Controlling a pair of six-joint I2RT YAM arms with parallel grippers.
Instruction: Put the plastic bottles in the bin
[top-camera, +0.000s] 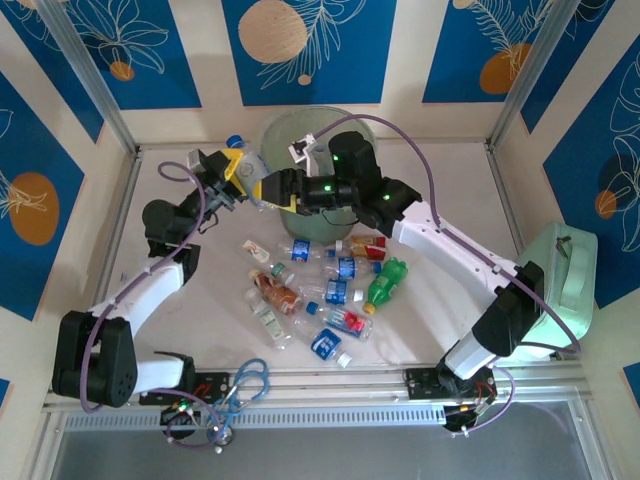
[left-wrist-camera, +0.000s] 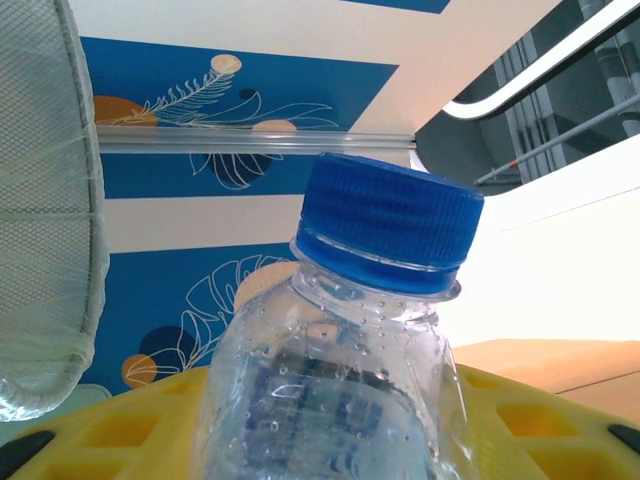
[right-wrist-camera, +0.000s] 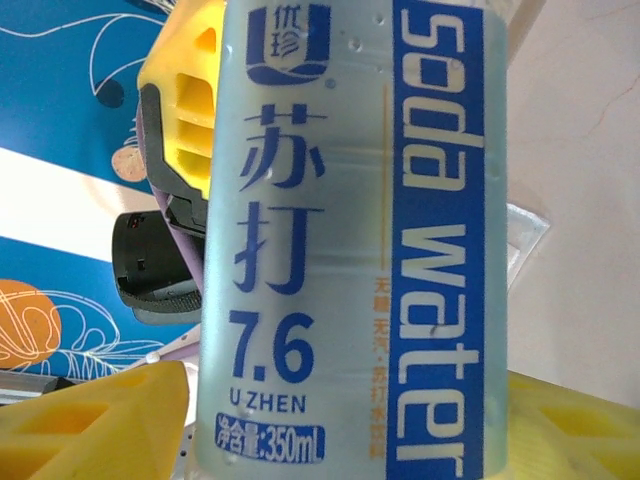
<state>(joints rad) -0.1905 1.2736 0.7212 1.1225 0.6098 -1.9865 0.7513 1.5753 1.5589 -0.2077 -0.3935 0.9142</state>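
Plastic bottles (top-camera: 335, 292) lie in a loose heap on the surface (top-camera: 470, 175), near the middle, with a green bottle (top-camera: 385, 283) at the heap's right edge. One clear bottle (top-camera: 250, 160) with a blue cap (left-wrist-camera: 390, 235) is up off the surface, just left of the bin (top-camera: 283, 128), which stands at the far side near the back wall. We see the left fingers (top-camera: 233, 172) clamped on this clear bottle. In the left wrist view their yellow pads (left-wrist-camera: 140, 430) sit on either side of it, below its shoulder. The right fingers (top-camera: 283, 192) are at the bottle's right. In the right wrist view they flank its blue and white soda water label (right-wrist-camera: 350, 240), very near its sides, and we cannot tell whether they press on it. A mint-green box (top-camera: 565, 280) sits at the right edge.
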